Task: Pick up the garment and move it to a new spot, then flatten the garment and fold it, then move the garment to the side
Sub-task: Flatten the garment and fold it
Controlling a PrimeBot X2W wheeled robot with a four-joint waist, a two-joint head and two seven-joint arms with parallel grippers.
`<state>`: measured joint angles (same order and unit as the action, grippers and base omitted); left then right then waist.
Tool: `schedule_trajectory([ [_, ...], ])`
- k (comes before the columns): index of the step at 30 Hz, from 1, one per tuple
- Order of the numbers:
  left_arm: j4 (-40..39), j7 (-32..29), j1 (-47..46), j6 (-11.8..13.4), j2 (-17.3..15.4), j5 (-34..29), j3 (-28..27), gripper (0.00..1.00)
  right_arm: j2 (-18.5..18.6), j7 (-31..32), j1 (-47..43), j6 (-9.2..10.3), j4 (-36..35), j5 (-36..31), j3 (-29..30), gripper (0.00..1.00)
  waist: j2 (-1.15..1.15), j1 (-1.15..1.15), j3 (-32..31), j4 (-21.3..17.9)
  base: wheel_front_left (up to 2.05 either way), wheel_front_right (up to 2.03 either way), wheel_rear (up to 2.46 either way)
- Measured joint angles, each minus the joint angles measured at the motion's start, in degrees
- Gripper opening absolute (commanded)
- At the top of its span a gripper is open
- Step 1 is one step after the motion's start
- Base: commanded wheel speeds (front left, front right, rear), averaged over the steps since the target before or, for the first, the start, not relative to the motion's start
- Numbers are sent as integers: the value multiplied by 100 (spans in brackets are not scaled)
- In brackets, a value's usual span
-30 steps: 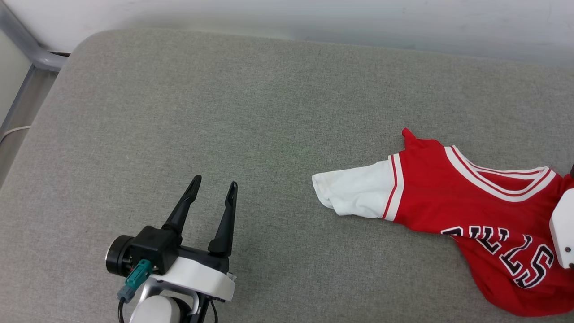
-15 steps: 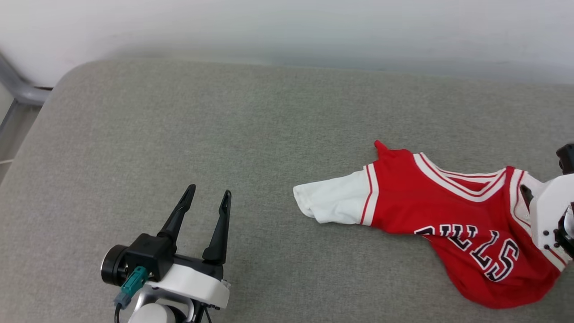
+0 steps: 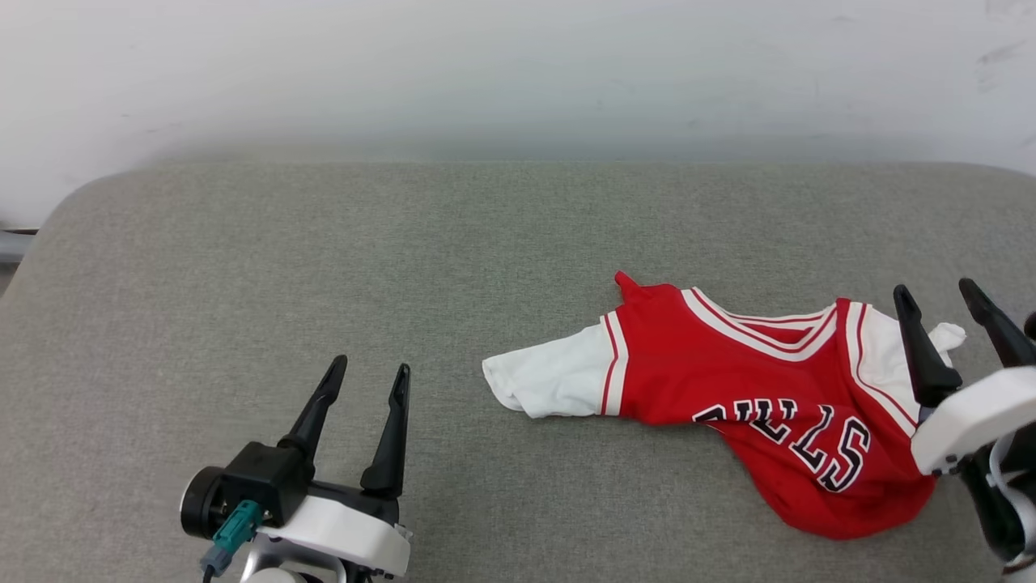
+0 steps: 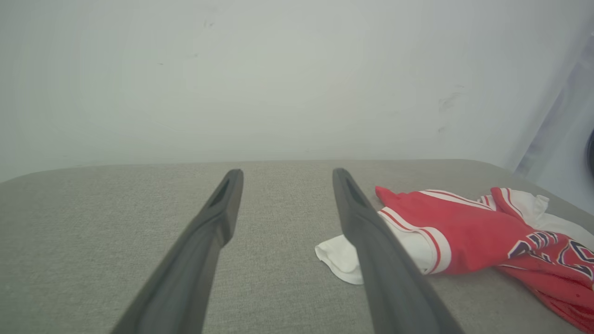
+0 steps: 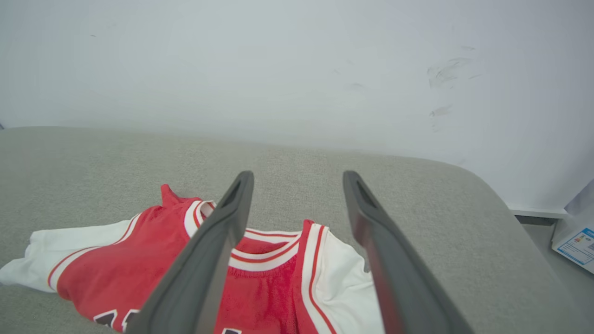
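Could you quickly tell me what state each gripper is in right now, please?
Left gripper: open, holding nothing.
Right gripper: open, over the garment, holding nothing.

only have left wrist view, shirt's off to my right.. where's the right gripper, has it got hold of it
observer: no, the right gripper is open, poised at the white sleeve of the garment on the robot's right, nothing pinched
operator: ok, is the bottom of the shirt spread out
observer: no, the head view shows the lower body bunched into a narrow rounded lump toward the robot
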<state>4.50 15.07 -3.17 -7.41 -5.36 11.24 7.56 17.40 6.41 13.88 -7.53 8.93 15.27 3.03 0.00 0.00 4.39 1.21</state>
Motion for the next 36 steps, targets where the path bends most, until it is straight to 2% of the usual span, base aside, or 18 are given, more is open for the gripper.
schedule_trajectory([
  [5,137,0,46,1,-13,73,70,100,-523,-601,-530,1,-416,-10,297,100,0,0,24,-127,0,0,0],
  [10,523,-96,-50,0,-134,171,259,100,-792,-734,-753,2,-648,-76,439,100,0,0,119,-275,0,0,0],
  [13,762,-790,-441,1,-169,296,379,100,-840,-714,-801,1,-799,-121,491,100,0,0,222,-362,0,0,0],
  [20,981,-3533,-1552,70,-274,319,742,100,-837,-604,-840,2,-1007,-124,546,100,0,0,504,-535,0,0,0],
  [22,973,-4007,-1825,124,-354,226,784,100,-840,-603,-837,2,-1037,-124,495,100,0,0,583,-593,0,0,0],
  [27,1162,-4675,-2236,142,-480,114,898,100,-851,-606,-817,2,-1039,-124,401,100,0,0,794,-730,0,0,0],
  [36,1705,-4731,-2478,187,-600,9,1000,100,-850,-657,-762,2,-1007,-155,383,100,0,0,1140,-891,0,0,0],
])
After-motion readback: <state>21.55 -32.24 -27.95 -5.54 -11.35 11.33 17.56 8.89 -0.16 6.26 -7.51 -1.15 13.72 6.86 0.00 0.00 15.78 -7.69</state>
